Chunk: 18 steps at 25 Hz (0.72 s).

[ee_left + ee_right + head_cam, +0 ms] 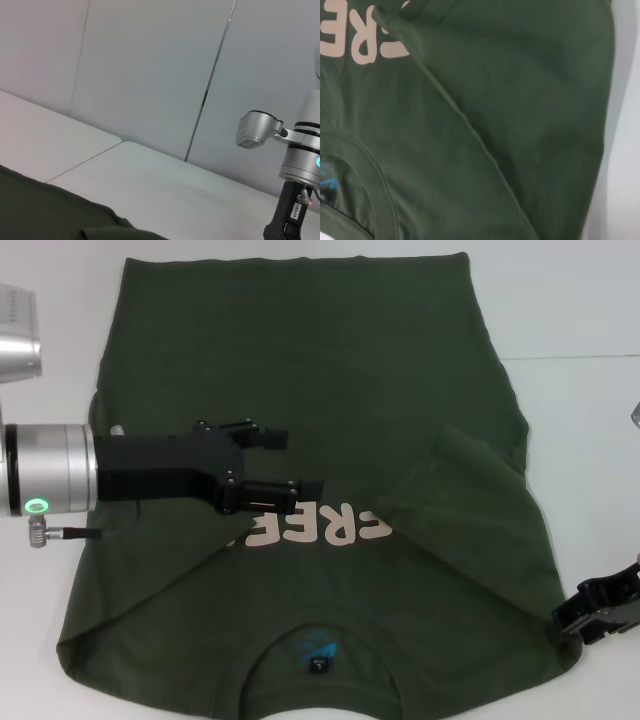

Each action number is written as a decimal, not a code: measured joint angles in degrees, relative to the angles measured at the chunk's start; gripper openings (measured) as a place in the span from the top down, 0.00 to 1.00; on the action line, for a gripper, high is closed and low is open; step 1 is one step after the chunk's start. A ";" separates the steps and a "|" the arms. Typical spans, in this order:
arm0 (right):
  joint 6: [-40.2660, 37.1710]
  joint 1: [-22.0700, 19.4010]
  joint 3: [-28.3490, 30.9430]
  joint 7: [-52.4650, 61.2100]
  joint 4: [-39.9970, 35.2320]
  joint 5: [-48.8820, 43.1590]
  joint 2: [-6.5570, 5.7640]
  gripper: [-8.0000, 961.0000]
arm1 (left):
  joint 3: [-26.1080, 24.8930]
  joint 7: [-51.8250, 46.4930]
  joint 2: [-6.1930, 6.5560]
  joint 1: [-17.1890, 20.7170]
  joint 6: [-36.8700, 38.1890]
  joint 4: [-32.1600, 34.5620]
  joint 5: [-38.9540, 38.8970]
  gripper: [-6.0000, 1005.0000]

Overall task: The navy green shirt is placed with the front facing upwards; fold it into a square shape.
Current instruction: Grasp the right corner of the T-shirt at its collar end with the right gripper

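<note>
Your shirt (330,390) lies flat on the white table (590,310), filling most of the head view, collar toward six o'clock and hem toward twelve, lettering (320,528) face up. Both sleeves look already turned inward: one fold edge runs from about three o'clock down toward the lettering, another from the lettering out toward eight o'clock. The left gripper (300,462) reaches in from nine o'clock and hovers above the chest just over the lettering, its two fingers spread apart and holding nothing that you can see. The right gripper (600,610) sits at about four o'clock, right at the shirt's near edge; whether its fingers are apart or together cannot be told from here. The right wrist view shows cloth, the fold ridge, part of the lettering, a piece of the collar (380,185), and a strip of white table. Expect this fabric to behave as soft, light and limp: it will sag and drag rather than hold a shape, and a single layer will peel away from those beneath if you pinch shallowly. Judging from the layout, the lengthwise fold remains to be done, so take hold at the edge of the cloth, near the corners of hem or shoulder, gripping through all layers. Lift low and carry slowly, or the tucked sleeves may slide loose and spoil the square.
</note>
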 joint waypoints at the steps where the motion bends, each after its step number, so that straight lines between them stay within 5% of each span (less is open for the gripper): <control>1: 0.00 -0.03 -0.16 0.00 0.01 -0.02 -0.01 0.41 | 0.03 0.00 0.00 -0.02 -0.03 0.04 0.00 0.05; 18: 1.05 0.13 -0.93 0.19 0.04 -2.46 0.57 0.47 | 0.14 0.15 -0.05 -0.01 -0.54 -0.01 -0.08 0.06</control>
